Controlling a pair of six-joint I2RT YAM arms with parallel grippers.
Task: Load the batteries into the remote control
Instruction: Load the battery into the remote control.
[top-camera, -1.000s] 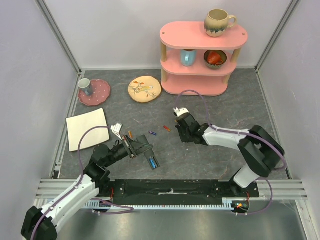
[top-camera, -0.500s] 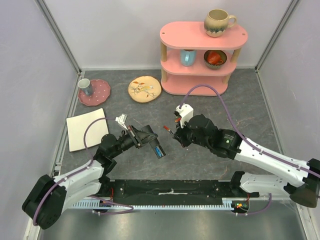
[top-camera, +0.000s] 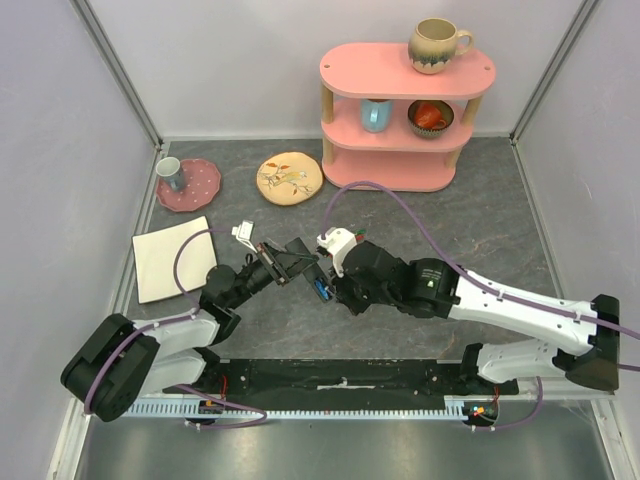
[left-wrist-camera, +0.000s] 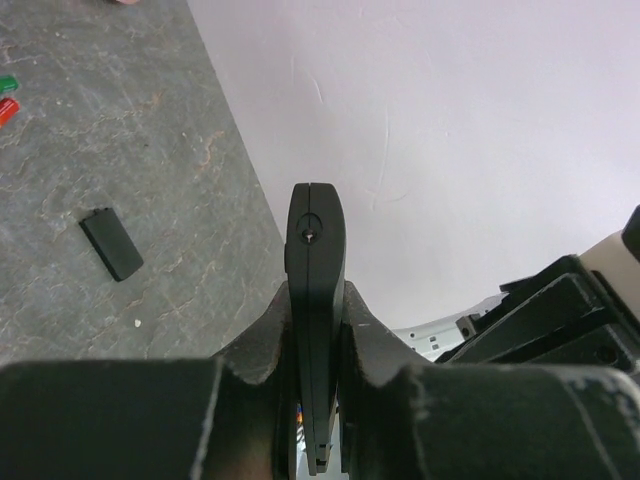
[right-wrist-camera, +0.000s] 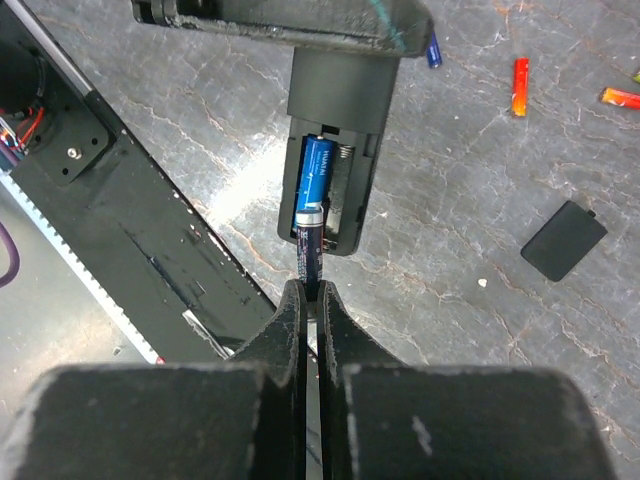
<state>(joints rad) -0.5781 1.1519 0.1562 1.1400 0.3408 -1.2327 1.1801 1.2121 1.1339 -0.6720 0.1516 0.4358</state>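
Two-handed hold, centre frame.
The left gripper clamps the remote control; the right gripper pinches a blue battery at its open compartment.

The remote control is matte black, the batteries in it blue, the tabletop veined grey.

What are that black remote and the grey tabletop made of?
The remote control looks like matte black plastic: a dull, even surface with moulded compartment edges. The tabletop looks like dark grey stone or a stone-patterned sheet: pale veins run through it, with a soft sheen. The pictures cannot settle which.
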